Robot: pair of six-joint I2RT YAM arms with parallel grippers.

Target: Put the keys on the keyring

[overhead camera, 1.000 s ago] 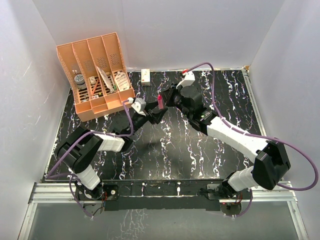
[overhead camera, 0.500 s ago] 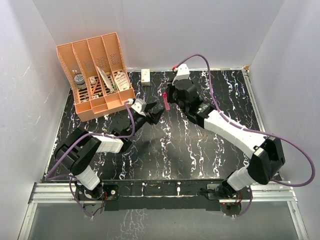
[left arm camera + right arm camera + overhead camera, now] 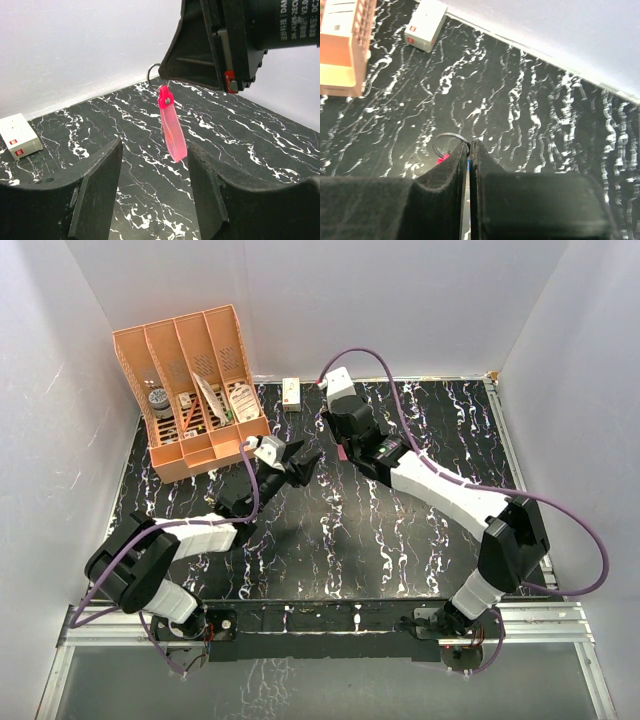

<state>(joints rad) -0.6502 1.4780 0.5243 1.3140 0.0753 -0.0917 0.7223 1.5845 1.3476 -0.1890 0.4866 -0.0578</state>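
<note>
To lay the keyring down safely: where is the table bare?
Bare: the table's near middle between the arms, and its right side past the right arm. Crowded: back left, by orange organizer, white box, left gripper, right gripper.

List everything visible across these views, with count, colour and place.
pink translucent plastic keyring on a thin metal ring: one, pink and silver, hanging from the right gripper.
small white box with red marks: one, white, far edge by the back wall.
orange plastic slotted organizer: one, orange, far left corner, small items inside.
black white-veined table: one, black, under everything.
keys: none discernible.
left gripper: one, black, open, facing the hanging keyring, not touching.
right gripper: one, black, shut on the metal ring.
</note>
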